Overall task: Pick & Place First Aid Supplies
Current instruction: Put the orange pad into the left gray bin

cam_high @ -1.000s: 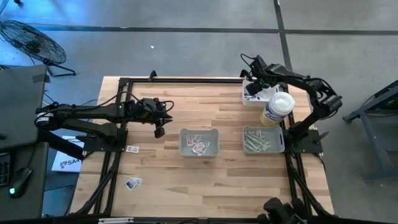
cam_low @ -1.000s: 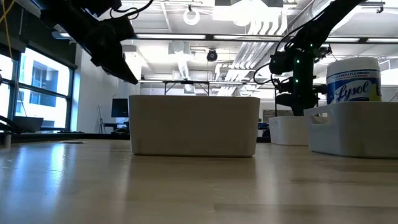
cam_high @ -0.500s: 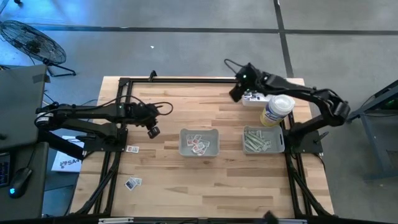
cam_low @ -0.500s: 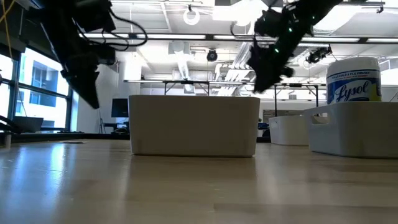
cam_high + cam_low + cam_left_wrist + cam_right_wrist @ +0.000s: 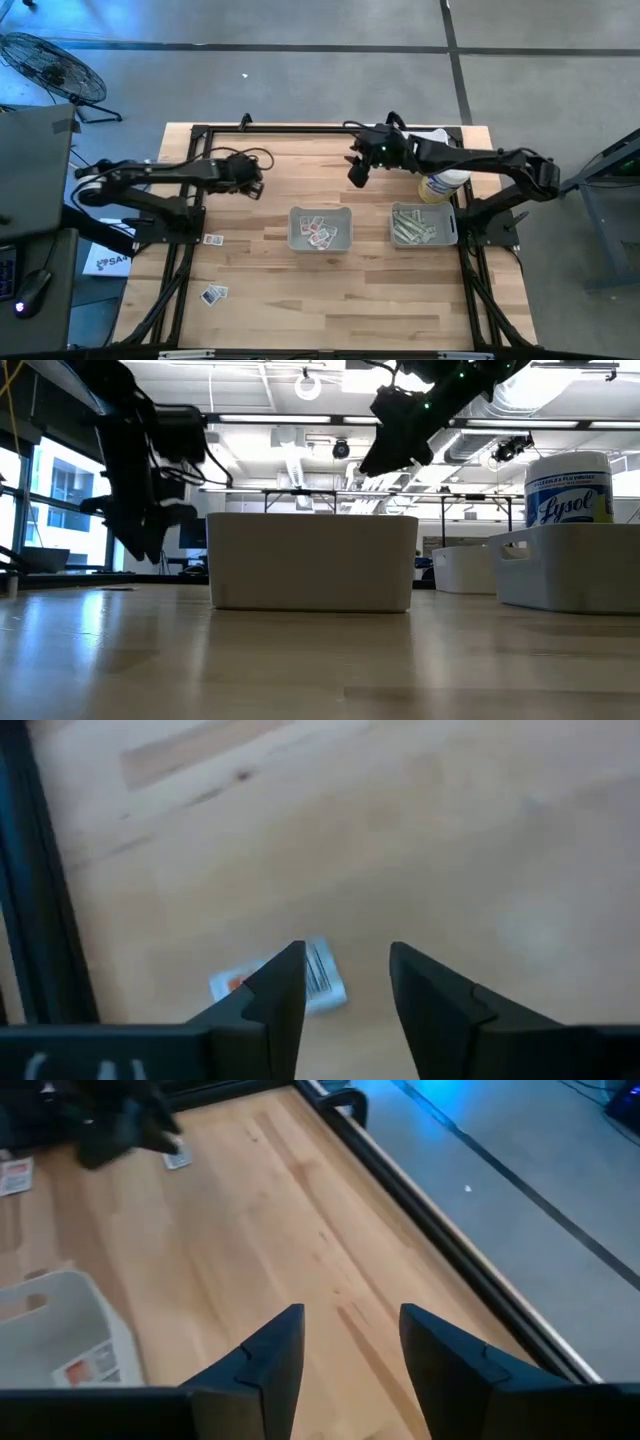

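Both pairs of jaws stand apart, holding nothing. From above, the left gripper [image 5: 254,187] hangs over the desk [image 5: 300,290] left of a grey tray [image 5: 320,229] of squarish white packets [image 5: 318,233]; the right gripper [image 5: 357,173] hovers behind that tray. The left wrist view shows a white packet with dark print [image 5: 318,978] lying flat just beyond the fingertips [image 5: 290,960].

left tray [image 5: 320,229]: square packets inside | right tray [image 5: 424,224]: strips inside | bottle [image 5: 440,182]: behind right tray
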Motion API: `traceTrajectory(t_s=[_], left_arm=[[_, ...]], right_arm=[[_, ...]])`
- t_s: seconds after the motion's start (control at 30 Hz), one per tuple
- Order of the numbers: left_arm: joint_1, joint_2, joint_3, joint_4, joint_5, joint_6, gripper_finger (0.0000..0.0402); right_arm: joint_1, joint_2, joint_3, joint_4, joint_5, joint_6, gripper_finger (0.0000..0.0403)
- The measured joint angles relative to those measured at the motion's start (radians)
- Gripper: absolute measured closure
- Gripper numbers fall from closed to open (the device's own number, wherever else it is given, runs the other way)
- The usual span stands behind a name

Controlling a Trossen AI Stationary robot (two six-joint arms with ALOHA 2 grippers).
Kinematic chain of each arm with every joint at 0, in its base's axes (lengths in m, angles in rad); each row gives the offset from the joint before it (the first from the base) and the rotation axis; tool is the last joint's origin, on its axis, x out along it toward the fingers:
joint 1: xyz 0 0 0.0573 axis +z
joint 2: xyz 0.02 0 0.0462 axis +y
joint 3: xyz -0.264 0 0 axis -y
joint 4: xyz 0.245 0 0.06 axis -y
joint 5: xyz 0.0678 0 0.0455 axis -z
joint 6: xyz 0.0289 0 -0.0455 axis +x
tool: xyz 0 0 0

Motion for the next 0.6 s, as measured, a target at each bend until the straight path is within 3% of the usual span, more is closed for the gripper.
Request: traceTrajectory(t_s=[0.17, 0.4, 0.6], left_arm=[[0.012, 0.103, 0.000, 0.098, -0.030, -0.013, 0.0255], [0.012, 0.210, -0.001, 0.068, -0.116, -0.194, 0.0254], [-0.014, 0.285, -0.001, 0.119, -0.163, -0.238, 0.0254]], right_arm=[[0.037, 0.000, 0.000, -0.017, 0.000, 0.000, 0.0246], [0.054, 0.000, 0.000, -0.023, 0.000, 0.002, 0.0246], [0.053, 0.000, 0.000, -0.023, 0.000, 0.000, 0.0249]])
